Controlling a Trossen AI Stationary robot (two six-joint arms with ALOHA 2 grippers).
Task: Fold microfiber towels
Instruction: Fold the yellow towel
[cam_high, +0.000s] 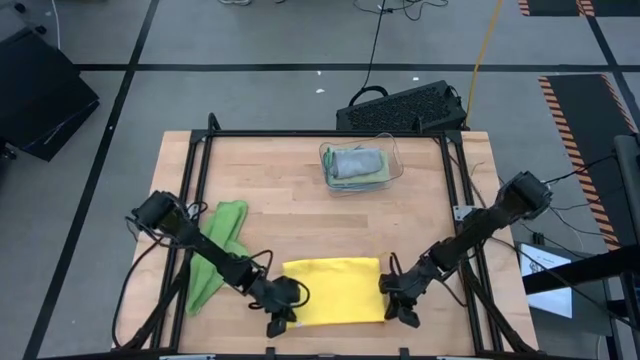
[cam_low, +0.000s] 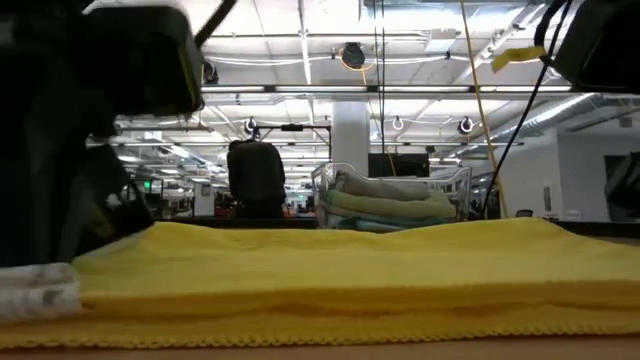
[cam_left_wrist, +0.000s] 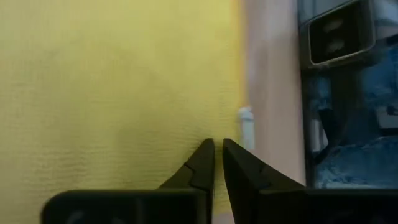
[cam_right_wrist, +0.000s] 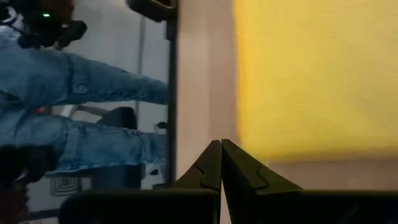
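Note:
A yellow towel (cam_high: 335, 290) lies flat near the table's front edge, and in the low view (cam_low: 330, 270) it shows two layers. My left gripper (cam_high: 280, 322) is shut at its near left corner, with the fingertips (cam_left_wrist: 217, 144) over the towel's edge. My right gripper (cam_high: 405, 315) is shut at its near right corner, with the tips (cam_right_wrist: 221, 144) over bare wood beside the towel (cam_right_wrist: 317, 74). A bright green towel (cam_high: 222, 235) lies crumpled on the table under my left arm. Folded towels, a grey one on top, lie in the clear bin (cam_high: 360, 165). My left gripper's shut fingertips stand at the yellow towel's near edge (cam_left_wrist: 205, 134), coming low from the table's left. I cannot tell whether they touch the cloth. My right gripper touches nothing that shows.
The clear bin (cam_low: 390, 195) stands at the table's far middle. A black frame rail (cam_high: 200, 190) runs along the table's sides. A person in jeans (cam_right_wrist: 74, 93) stands beyond the table's near edge. Bare wood lies between the yellow towel and the bin.

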